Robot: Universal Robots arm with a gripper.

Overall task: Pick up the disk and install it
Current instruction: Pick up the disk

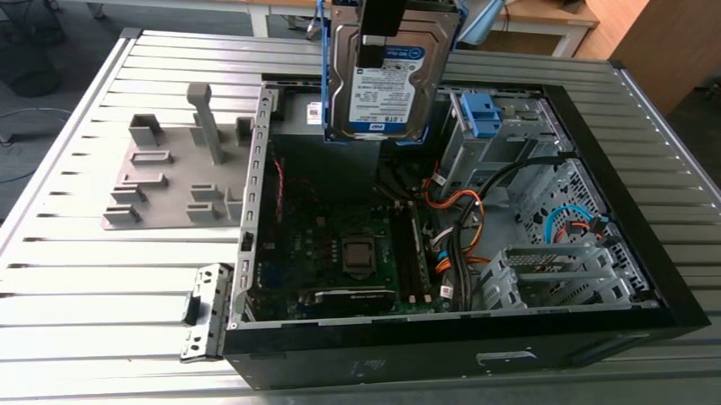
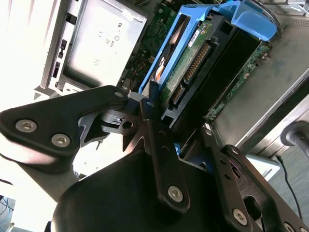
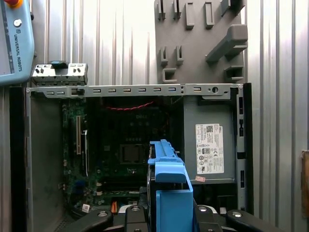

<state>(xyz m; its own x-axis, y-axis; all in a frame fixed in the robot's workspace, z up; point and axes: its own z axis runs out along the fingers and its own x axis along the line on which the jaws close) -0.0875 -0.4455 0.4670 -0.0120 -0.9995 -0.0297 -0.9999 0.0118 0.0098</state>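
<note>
– Silver slats run all across the tabletop [image 1: 101,278]. What sits on it?
– A big black computer case [image 1: 631,253] with its side off, so you can look right in. I see a green board [image 1: 338,245] on its floor and orange wires [image 1: 462,228] beside that.
– Where is the disk?
– The disk [image 1: 389,84] is up in the air, above the end of the case farthest from the exterior view's camera. It stands on its edge, and its white-and-blue label faces us. A blue frame goes round it.
– What holds it up?
– The gripper [image 1: 383,38]. Its jaws are closed on the disk, one on each flat side. In the second wrist view the black fingers [image 2: 161,145] press on the disk [image 2: 188,58], and you can see its green side and its plugs.
– Does it touch the case?
– No, it hangs clear. In the first wrist view the disk [image 3: 169,193] shows its blue frame close to the camera, with the open case behind it.
– And the grey box with a white sticker?
– That is a power box [image 3: 207,116] in a corner of the case.
– Anything else?
– A small blue latch [image 1: 479,114] sits in the case, on the exterior view's right of the disk. A grey plastic plate [image 1: 169,181] with pegs lies on the tabletop on the exterior view's left of the case.
</note>
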